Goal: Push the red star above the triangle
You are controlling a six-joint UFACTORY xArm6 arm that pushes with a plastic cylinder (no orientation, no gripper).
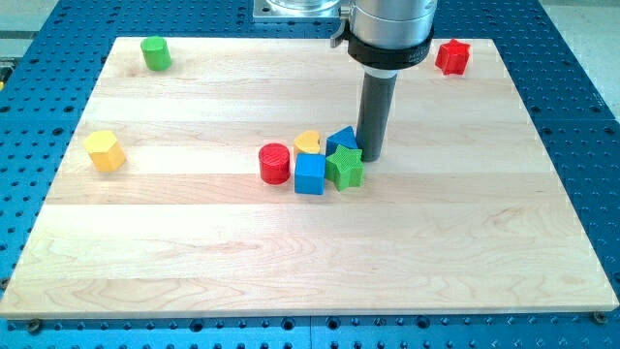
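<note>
Nearest the view's bottom, only bare boards of the wooden table top (291,262) are seen, framed by a blue perforated base (581,97). Further up, around the middle, a tight cluster of blocks is found: a blue cube (309,174) with a green star (345,167) touching it on the view's right, and a red cylinder (275,163) just beside it on the view's left. Just behind these, a yellow heart-shaped block (308,142) and a blue triangle (340,141) are set side by side, the triangle touching the green star. My tip (371,158) is planted on the board at the cluster's right edge, against the green star and just right of the blue triangle; being a plain rod, it has nothing to spread or pinch, and whether it presses the star cannot be told. Toward the view's left, a yellow hexagonal block (105,150) is seen well apart. At the view's top, a green cylinder (155,52) is placed in the left corner, and the red star (452,57) lies near the right corner, well apart from the triangle
</note>
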